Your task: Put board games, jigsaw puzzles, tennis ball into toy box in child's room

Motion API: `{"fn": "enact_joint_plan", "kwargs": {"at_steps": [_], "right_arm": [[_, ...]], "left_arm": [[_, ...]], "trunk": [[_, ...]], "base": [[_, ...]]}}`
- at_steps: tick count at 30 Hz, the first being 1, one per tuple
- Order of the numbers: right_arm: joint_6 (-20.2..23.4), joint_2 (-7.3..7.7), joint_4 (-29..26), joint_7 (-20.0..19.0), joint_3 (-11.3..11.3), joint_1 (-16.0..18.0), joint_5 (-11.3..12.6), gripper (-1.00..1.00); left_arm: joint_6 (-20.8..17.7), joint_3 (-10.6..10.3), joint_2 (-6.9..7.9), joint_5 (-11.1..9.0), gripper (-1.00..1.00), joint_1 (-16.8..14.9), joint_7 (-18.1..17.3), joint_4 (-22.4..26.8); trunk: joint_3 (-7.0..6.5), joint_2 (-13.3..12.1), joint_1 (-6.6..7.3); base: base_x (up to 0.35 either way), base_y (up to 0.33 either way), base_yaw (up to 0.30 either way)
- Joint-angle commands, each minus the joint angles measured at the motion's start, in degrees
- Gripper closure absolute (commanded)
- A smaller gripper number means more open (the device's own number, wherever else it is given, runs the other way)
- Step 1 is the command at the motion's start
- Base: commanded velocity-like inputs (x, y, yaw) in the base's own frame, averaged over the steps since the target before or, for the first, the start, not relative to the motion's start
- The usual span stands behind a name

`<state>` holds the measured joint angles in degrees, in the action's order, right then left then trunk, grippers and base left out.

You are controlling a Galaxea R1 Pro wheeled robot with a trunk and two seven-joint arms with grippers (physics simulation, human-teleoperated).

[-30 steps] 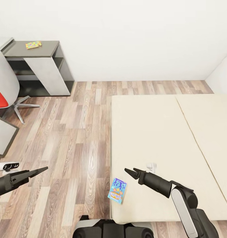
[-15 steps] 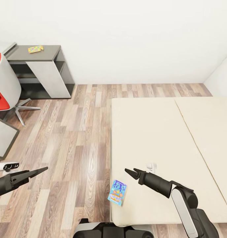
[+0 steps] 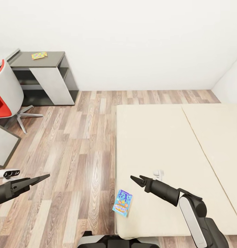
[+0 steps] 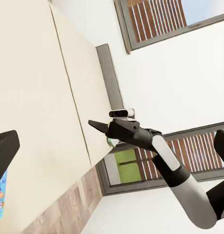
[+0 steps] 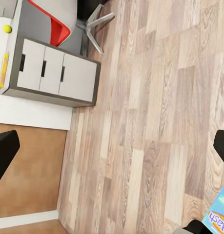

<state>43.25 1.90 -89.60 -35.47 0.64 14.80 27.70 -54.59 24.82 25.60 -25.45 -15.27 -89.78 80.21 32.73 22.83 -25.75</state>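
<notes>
A small blue-green board game [image 3: 122, 203] lies flat on the near left corner of the cream bed [image 3: 160, 137]. My right gripper [image 3: 135, 178] hovers open just above the mattress, a little beyond and right of the game. My left gripper [image 3: 46, 176] hangs open over the wood floor, left of the bed. One jigsaw puzzle [image 3: 39, 55] rests on the dark grey end of the table [image 3: 54, 57] at far left. In the right wrist view the tennis ball [image 5: 7, 29] sits on the table's light top, and the board game [image 5: 219, 217] pokes in at a corner. The toy box is out of view.
A red-and-white swivel chair [image 3: 3, 94] stands left of the floor strip, in front of the table's white drawer cabinet [image 5: 53, 73]. Open plank floor [image 3: 77, 144] lies between table and bed. A grey headboard [image 4: 109, 73] and slatted windows [image 4: 155, 19] line the wall past the bed.
The whole picture has slid slightly down and right, so the camera has moved. Both arms hold the same pose, and the board game lies where it was on the bed.
</notes>
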Motion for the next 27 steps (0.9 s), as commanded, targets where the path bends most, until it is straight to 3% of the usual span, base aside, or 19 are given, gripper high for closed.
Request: {"fn": "enact_joint_plan", "kwargs": {"at_steps": [1, 27], "right_arm": [[0.4, -0.02, 0.0, -0.1, 0.1, 0.0, 0.2, -1.00], [0.3, 0.04, 0.0, 0.0, 0.1, 0.1, 0.2, -1.00]], "left_arm": [[-0.6, 0.0, 0.03, 0.0, -1.00, 0.0, -0.2, 0.0], [-0.6, 0.0, -0.01, 0.1, -1.00, 0.0, -0.2, -0.1]], "trunk": [[-0.03, 0.1, -0.03], [-2.51, 0.1, -0.03]], "base": [[0.000, 0.000, 0.000], [0.000, 0.000, 0.000]]}}
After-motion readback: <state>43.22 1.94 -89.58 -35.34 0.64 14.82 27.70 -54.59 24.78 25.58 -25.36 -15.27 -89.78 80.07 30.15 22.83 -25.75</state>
